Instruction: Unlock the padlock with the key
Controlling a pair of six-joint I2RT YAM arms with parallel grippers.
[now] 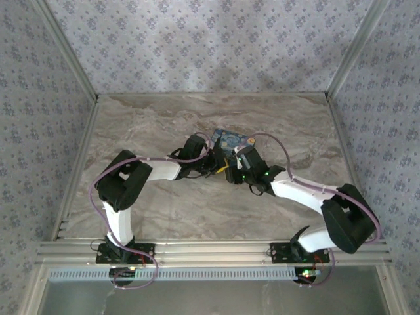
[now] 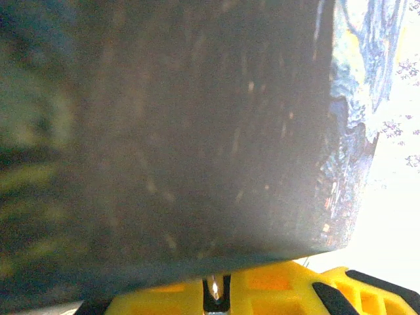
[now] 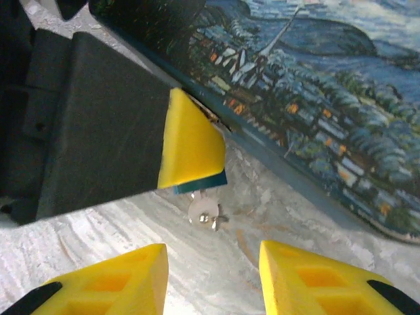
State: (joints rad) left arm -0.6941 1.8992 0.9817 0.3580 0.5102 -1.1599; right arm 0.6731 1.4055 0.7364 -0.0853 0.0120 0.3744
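Just ahead of the spread, empty yellow fingers [image 3: 111, 282] of the right gripper [image 3: 211, 259], the tiny silvery metal key sticks out of the teal padlock above the grey marbled tabletop [image 3: 85, 230], near the lower edge of the blue-and-yellow swirl-painted rectangular tin [image 3: 315, 98]. Just above it sits one yellow finger [image 3: 190, 141] of the left gripper [image 2: 215, 296], with the padlock at its tip, close against the tin's dark side. That gripper's fingers stand nearly together around a silvery glint, clamping the padlock.
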